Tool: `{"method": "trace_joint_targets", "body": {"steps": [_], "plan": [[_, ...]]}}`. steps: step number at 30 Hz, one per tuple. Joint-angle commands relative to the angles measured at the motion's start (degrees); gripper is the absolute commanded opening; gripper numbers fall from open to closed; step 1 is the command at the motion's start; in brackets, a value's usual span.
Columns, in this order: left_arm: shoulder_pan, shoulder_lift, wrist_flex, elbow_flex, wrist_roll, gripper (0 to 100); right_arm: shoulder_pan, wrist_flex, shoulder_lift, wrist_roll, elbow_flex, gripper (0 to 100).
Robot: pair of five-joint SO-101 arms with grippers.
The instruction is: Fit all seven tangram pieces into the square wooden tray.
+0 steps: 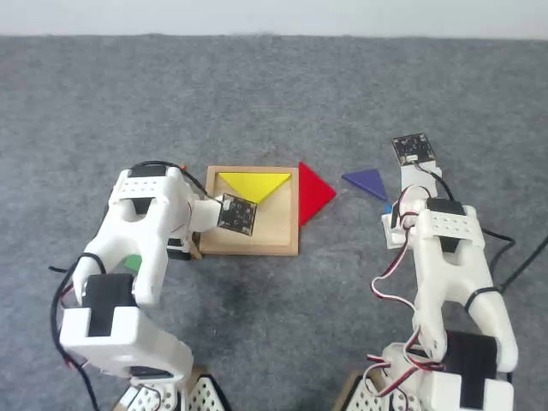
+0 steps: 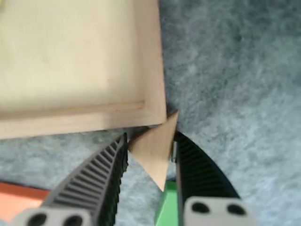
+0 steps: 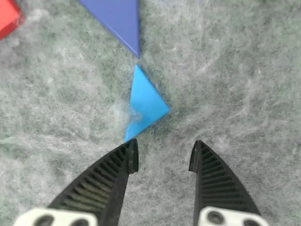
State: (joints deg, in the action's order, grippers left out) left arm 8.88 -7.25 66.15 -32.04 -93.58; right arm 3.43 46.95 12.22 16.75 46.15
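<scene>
Left claw (image 2: 150, 141): closed down on a plain wooden triangle (image 2: 153, 155), with one ribbed finger against each side of the piece. One tip of this triangle touches the outside of the near left corner of the square wooden tray (image 1: 257, 248). The tray lies flat near the middle of the table (image 1: 282, 94), a little toward its left edge. Inside the tray, a yellow triangle (image 1: 254, 184) lies with its long side along the far rim and its apex pointing toward the table's near edge. A red triangle (image 1: 315, 195) rests on the table against the outside of the tray's right rim. Just beside the left claw, a green piece (image 2: 164, 207) lies partly under one finger, and an orange piece (image 2: 19, 200) lies off the tray's left rim.

Right claw (image 3: 164, 143): jaws spread apart and holding nothing, poised just short of a light-blue triangle (image 3: 145, 106) on the right half of the table. A purple triangle (image 3: 117, 19) lies just beyond it, their tips nearly meeting, between the red triangle and the table's right edge.
</scene>
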Motion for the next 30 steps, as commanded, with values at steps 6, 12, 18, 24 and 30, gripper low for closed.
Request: {"method": "trace_joint_targets", "body": {"steps": [6, 12, 18, 24, 30], "plan": [[0.2, 2.7, 0.2, 0.1, 5.1, 13, 0.6, 0.4, 1.2, -0.1, -0.7, 19.1], [0.3, 3.0, 3.2, 0.1, 6.1, 12, 0.6, 0.4, 1.2, -0.1, -0.7, 19.1], [0.4, 3.1, 5.9, 0.3, 6.2, 9, 0.6, 0.4, 1.2, -0.1, -0.7, 19.1], [0.4, 3.1, 6.1, 0.5, 7.2, 9, 0.6, 0.4, 1.2, -0.1, -0.6, 19.1], [0.4, 3.2, 6.2, 0.6, 8.4, 9, 0.6, 0.4, 1.2, -0.1, -0.6, 19.1]]}}
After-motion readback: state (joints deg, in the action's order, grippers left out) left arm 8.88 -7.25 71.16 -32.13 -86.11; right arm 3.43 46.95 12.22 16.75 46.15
